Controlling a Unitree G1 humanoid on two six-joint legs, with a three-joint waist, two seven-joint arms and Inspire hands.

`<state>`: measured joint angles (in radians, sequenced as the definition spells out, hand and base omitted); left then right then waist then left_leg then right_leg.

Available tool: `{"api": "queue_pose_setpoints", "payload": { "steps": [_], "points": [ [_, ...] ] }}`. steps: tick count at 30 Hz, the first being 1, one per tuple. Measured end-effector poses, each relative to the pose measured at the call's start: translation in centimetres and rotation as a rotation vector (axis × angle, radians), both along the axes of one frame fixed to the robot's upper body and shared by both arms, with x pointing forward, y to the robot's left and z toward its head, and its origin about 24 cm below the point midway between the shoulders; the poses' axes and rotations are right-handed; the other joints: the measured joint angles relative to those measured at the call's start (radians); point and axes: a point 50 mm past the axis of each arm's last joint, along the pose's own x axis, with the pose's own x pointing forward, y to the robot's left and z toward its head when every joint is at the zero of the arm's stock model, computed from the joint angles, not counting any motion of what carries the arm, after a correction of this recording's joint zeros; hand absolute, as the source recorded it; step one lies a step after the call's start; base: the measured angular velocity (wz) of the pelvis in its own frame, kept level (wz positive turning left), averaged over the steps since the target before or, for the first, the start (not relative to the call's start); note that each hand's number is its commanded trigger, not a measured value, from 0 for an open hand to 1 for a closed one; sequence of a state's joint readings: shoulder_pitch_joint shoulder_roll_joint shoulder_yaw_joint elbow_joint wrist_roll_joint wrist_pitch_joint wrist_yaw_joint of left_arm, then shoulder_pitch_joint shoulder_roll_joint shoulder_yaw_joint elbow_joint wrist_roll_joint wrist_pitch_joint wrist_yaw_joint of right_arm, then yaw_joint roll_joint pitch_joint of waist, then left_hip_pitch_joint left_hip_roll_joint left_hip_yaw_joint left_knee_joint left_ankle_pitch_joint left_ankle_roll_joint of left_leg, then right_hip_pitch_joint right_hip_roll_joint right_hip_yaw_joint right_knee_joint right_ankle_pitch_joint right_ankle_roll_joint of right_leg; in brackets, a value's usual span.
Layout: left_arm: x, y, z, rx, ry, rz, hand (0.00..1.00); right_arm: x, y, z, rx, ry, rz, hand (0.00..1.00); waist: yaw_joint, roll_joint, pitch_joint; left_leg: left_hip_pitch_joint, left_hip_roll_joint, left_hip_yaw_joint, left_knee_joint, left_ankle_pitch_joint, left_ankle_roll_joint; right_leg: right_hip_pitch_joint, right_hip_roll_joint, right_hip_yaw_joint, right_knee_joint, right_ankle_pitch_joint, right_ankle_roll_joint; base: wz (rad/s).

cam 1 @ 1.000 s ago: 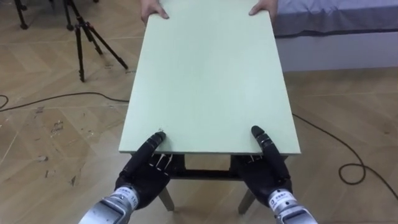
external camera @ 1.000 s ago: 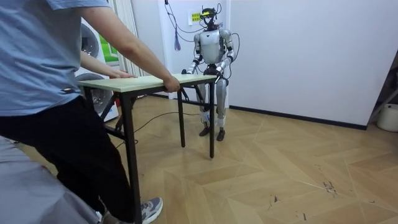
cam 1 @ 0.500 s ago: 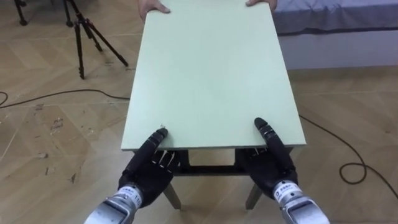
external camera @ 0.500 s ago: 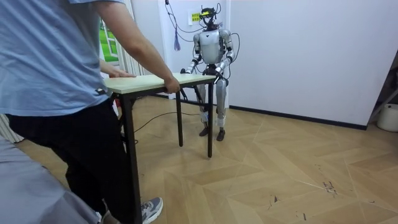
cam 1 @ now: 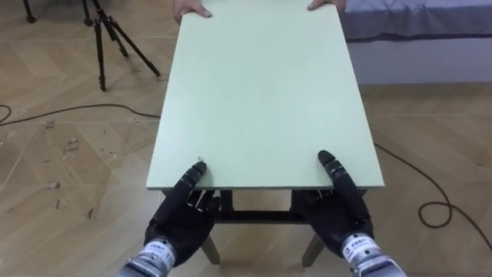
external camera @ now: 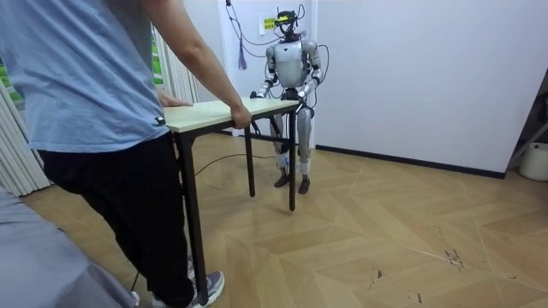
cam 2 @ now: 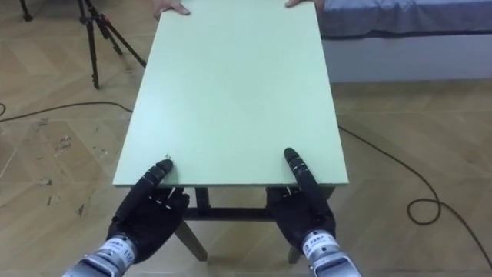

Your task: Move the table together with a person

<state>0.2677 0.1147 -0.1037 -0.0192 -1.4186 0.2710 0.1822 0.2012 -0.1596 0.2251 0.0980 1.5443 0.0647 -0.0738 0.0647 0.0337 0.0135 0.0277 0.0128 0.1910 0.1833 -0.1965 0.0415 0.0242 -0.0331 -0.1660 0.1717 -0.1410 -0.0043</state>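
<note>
Noted table stretching far from robot, left hand and right hand both clamped on its near edge, thumbs on top, person's hands on far edge; judged best to match pace and keep top level.

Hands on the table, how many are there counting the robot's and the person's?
4. The robot's left hand and right hand grip the near edge of the table, thumbs on top; a person's hands hold the two far corners.
</note>
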Motion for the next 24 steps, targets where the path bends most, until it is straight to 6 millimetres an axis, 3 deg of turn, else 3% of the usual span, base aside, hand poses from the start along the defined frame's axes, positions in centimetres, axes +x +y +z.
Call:
{"api": "queue_pose_setpoints", "payload": {
  "steps": [9, 14, 16, 18, 19, 20, 22, 24],
  "points": [
    [-0.2, -0.5, -0.1, 0.014, -0.01, 0.017, 1.0, -0.5, 0.3, -0.3, 0.011, 0.002, -0.02, 1.0, 0.011, -0.003, 0.0019, -0.017, 0.005, 0.0, 0.026, -0.001, -0.001, -0.006, 0.001, 0.0, 0.0, 0.001, -0.002, -0.01],
    [-0.3, -0.6, -0.2, 0.01, -0.012, 0.025, 1.0, -0.7, 0.4, -0.4, 0.028, 0.002, -0.028, 1.0, 0.029, -0.002, 0.0019, -0.107, 0.029, -0.006, 0.192, -0.018, -0.027, -0.041, 0.012, -0.006, 0.041, 0.001, -0.004, -0.08],
    [-0.4, -0.8, -0.4, 0.005, -0.012, 0.03, 1.0, -0.7, 0.3, -0.4, 0.021, 0.001, -0.03, 1.0, 0.049, 0.007, 0.0056, -0.151, 0.033, -0.038, 0.264, -0.021, -0.032, -0.051, 0.023, -0.009, 0.047, 0.007, -0.016, -0.21],
    [-0.5, -0.9, -0.5, -0.002, -0.008, 0.033, 1.0, -0.7, 0.2, -0.4, 0.015, -0.003, -0.032, 1.0, 0.048, 0.022, 0.0022, -0.157, 0.034, -0.058, 0.254, -0.028, -0.062, -0.062, 0.019, -0.046, 0.031, 0.013, -0.036, -0.08],
    [-0.4, -1.1, -0.5, -0.014, -0.01, 0.037, 1.0, -0.5, 0.1, -0.2, 0.005, -0.015, -0.027, 1.0, 0.042, 0.036, 0.0065, -0.166, 0.05, -0.051, 0.263, -0.043, -0.089, -0.085, 0.014, -0.104, 0.03, 0.022, -0.05, -0.35],
    [-0.6, -1.2, -0.6, -0.022, -0.002, 0.043, 1.0, -0.3, 0.0, 0.0, -0.018, -0.021, -0.015, 1.0, 0.053, 0.056, 0.0071, -0.183, 0.09, -0.022, 0.369, -0.076, -0.112, -0.096, 0.019, -0.159, 0.036, 0.03, -0.064, -0.54],
    [-1.4, -1.2, -1.0, -0.05, 0.01, 0.058, 1.0, -0.1, 0.0, 0.1, -0.04, -0.019, 0.005, 1.0, 0.042, 0.086, 0.0, -0.172, 0.131, -0.014, 0.514, -0.106, -0.129, -0.093, 0.03, -0.213, 0.046, 0.035, -0.072, -0.44],
    [-1.4, -1.3, -1.0, -0.065, 0.013, 0.049, 1.0, 0.0, -0.1, 0.1, -0.05, -0.02, 0.0, 1.0, 0.005, 0.095, 0.0025, -0.132, 0.149, -0.031, 0.497, -0.126, -0.118, -0.102, 0.019, -0.266, 0.074, 0.035, -0.073, 0.31]
  ]
}}
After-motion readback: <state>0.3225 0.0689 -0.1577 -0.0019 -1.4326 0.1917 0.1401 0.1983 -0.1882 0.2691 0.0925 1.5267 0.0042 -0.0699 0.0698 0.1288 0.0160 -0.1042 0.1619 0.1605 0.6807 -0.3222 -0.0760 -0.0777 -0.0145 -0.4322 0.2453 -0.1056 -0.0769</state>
